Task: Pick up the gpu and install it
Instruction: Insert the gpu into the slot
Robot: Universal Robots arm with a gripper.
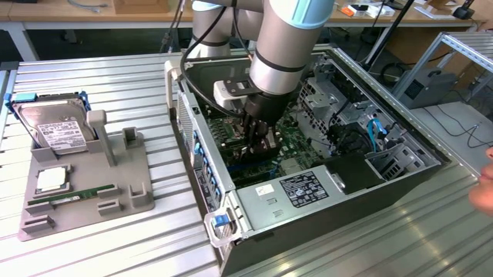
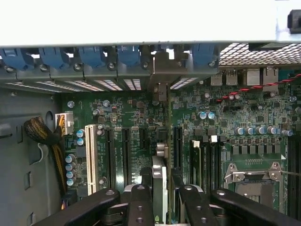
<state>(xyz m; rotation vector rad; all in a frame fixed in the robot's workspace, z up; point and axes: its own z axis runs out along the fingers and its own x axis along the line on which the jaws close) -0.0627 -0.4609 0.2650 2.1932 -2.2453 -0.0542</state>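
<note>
The gpu (image 1: 262, 145) is a thin dark card held on edge down inside the open computer case (image 1: 182, 109), just over the green motherboard (image 1: 297, 135). My gripper (image 1: 257, 137) is shut on it from above. In the wrist view the gpu (image 2: 159, 175) shows edge-on between my two black fingers (image 2: 140, 203). It runs along a black expansion slot (image 2: 177, 141), and its metal end bracket (image 2: 161, 89) reaches the rear slot openings of the case. Whether the card is pressed fully into the slot cannot be made out.
A grey fixture (image 1: 115, 190) at the exterior view's left holds the silver hard drive (image 1: 58, 130) and the green memory stick (image 1: 73, 197). Blue latches (image 2: 91, 55), a white slot (image 2: 91, 157) and the CPU socket (image 2: 251, 175) surround the card. A person's hand (image 1: 484, 187) is at the right edge.
</note>
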